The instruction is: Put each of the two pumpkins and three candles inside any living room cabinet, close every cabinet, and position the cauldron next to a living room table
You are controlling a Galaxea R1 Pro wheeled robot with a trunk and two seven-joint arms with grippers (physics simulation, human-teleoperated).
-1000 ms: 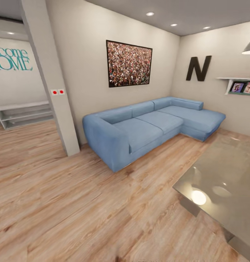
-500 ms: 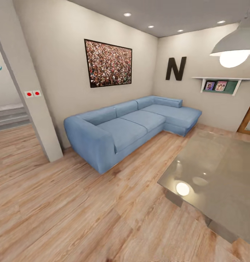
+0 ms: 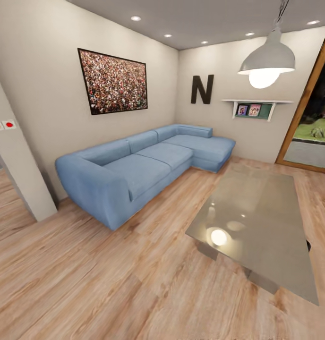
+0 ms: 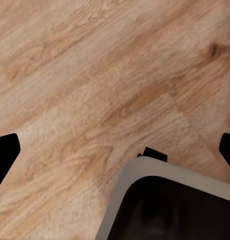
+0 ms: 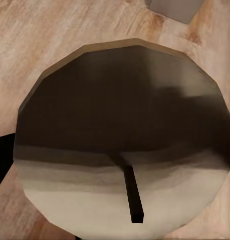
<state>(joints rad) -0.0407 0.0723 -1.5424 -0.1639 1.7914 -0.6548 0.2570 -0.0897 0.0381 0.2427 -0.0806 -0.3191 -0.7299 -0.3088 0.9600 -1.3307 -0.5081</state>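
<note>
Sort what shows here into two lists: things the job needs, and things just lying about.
Job: table; candle, probably, the dark round thing at the right wrist.
Just there: sofa; picture; lamp; letter N; shelf.

**A:** any text you can actually read in here?

**B:** just one thing, a big dark letter "N" (image 3: 202,89) mounted on the far wall (image 3: 219,123), just left of a small white shelf (image 3: 256,101).

**A:** what about the framed pics on that shelf?

**B:** too small to make out. The big picture (image 3: 114,81) above the sofa is only speckles, no words.
</note>
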